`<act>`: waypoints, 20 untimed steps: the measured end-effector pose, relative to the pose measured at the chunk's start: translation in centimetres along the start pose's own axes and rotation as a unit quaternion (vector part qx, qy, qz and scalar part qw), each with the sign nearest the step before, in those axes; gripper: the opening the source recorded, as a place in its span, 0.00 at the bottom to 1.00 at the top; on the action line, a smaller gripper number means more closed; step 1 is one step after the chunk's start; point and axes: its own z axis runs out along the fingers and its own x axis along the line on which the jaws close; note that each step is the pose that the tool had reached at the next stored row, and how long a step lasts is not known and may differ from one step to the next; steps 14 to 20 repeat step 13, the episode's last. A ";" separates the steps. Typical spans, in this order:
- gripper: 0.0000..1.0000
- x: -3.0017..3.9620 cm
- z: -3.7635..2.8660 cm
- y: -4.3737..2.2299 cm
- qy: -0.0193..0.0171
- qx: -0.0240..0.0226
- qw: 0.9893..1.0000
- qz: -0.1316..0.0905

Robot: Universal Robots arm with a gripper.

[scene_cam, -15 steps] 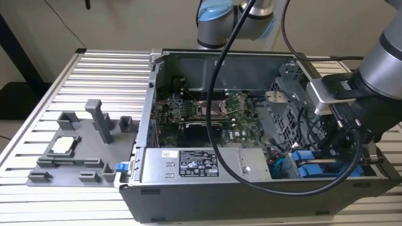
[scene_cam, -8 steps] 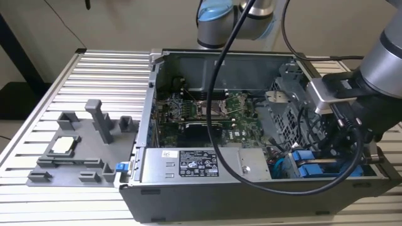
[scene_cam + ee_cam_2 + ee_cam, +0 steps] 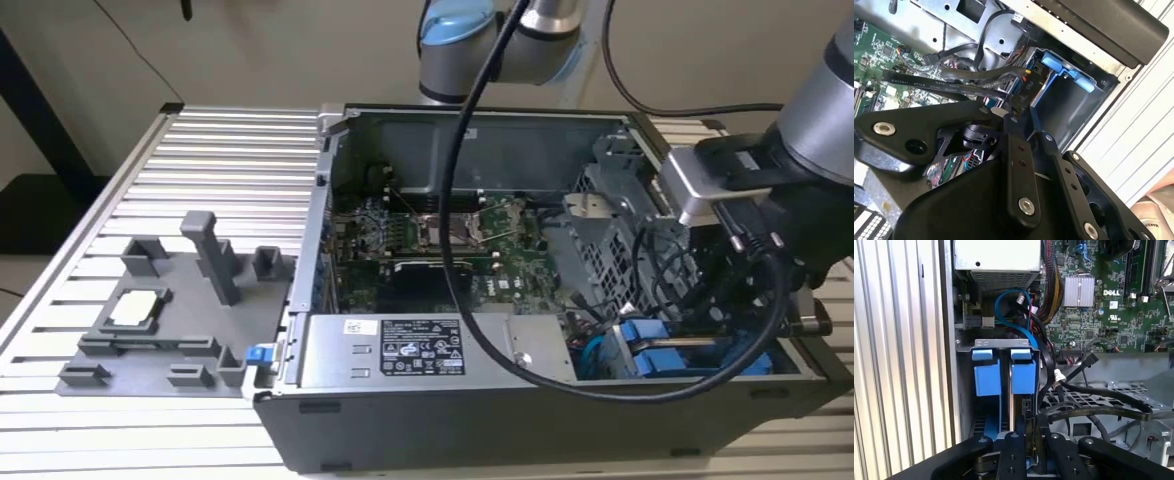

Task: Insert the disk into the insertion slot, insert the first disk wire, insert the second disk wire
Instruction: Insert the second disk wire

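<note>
Two blue frames stand side by side in the slot at the case's corner on the exterior view's right, the disk seated on edge between them. The gripper hangs directly over it, its fingers drawn narrow about something dark; what, I cannot tell.

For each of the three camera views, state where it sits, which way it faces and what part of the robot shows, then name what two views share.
Exterior view: off the arm, looking down at the open grey computer case on the ribbed metal table; the silver-and-blue robot arm reaches in.
First wrist view: on the arm, facing the bright blue plastic drive frames in the grey sheet-metal bay; the black gripper fills the foreground.
Second wrist view: on the arm, looking past the gripper at the frames.
Both wrist views share the green motherboard.
</note>
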 end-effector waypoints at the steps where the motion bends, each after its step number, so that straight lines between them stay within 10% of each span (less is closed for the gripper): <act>1: 0.23 -0.04 -0.38 -0.04 0.000 0.000 1.000 0.000; 6: 0.23 -0.19 -1.99 -0.23 0.000 0.000 1.000 0.000; 20: 0.23 -0.19 -1.99 -0.23 0.000 0.000 1.000 0.000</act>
